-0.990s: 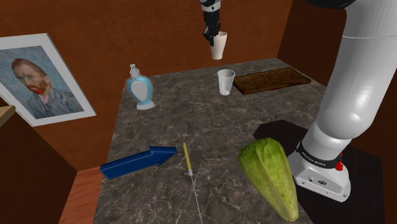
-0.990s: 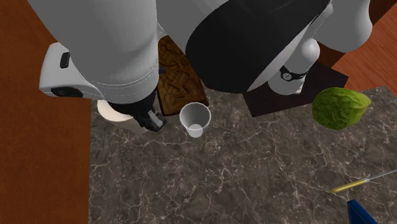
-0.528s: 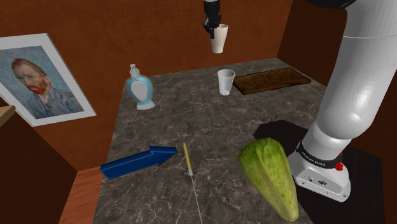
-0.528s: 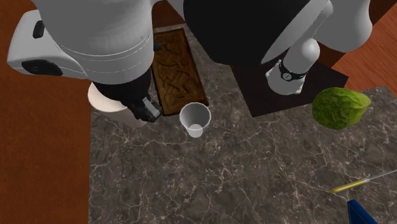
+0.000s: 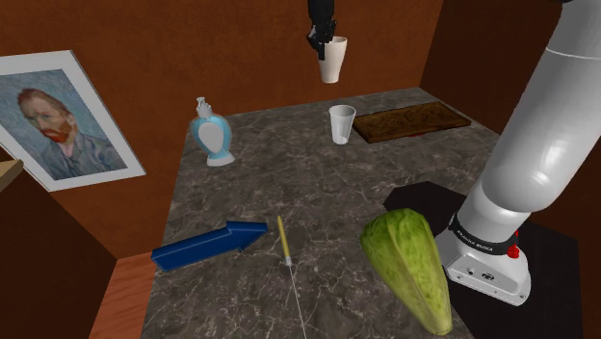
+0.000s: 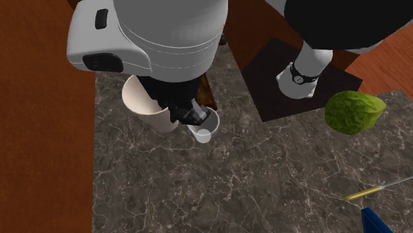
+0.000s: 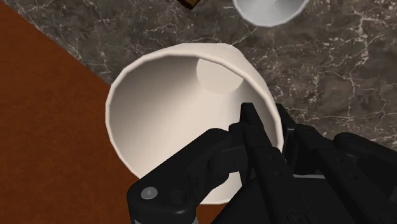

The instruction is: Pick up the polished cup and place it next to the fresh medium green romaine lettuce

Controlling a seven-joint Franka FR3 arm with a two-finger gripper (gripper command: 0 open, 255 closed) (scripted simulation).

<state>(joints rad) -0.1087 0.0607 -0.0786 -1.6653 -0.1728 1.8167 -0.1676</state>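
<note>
**Pincer** [image 5: 322,37]: black, two-fingered, at 12 o'clock in the shoulder view. It is closed on the rim of the cup. The wrist view shows one finger [image 7: 249,137] inside the cup wall and the other outside it, with the wall clamped between them.

**Cup** [image 5: 332,60]: cream, tapered, mouth up. It hangs from the pincer well above the tabletop, in front of the brown wall [image 5: 231,48]. In the second exterior view the cup [image 6: 147,106] sits at 10 o'clock from centre, partly under the arm's white link. It is well apart from the lettuce.

**Lettuce** [image 5: 409,265]: green, lying on its side on the tabletop at 5 o'clock in the shoulder view, just beside the arm base [image 5: 486,270]. In the second exterior view the lettuce [image 6: 354,111] is at 3 o'clock.

**Small cup** [image 5: 341,124]: pale and see-through, upright on the tabletop at 6 o'clock of the held cup.

**Board** [image 5: 409,121]: brown, flat, near the small cup at its 3 o'clock.

**Soap dispenser** [image 5: 213,135]: white and light blue, upright, at 9 o'clock of the small cup.

**Blue block** [image 5: 207,245]: arrow-shaped, lying flat at 8 o'clock in the shoulder view.

**Tool** [image 5: 285,246]: thin, with a yellow handle, just beside the blue block at its 3 o'clock.

**Portrait** [image 5: 58,120]: framed, leaning, at 9 o'clock in the shoulder view.

**Tabletop** [image 5: 289,183]: dark grey, with pale marble veins.
</note>
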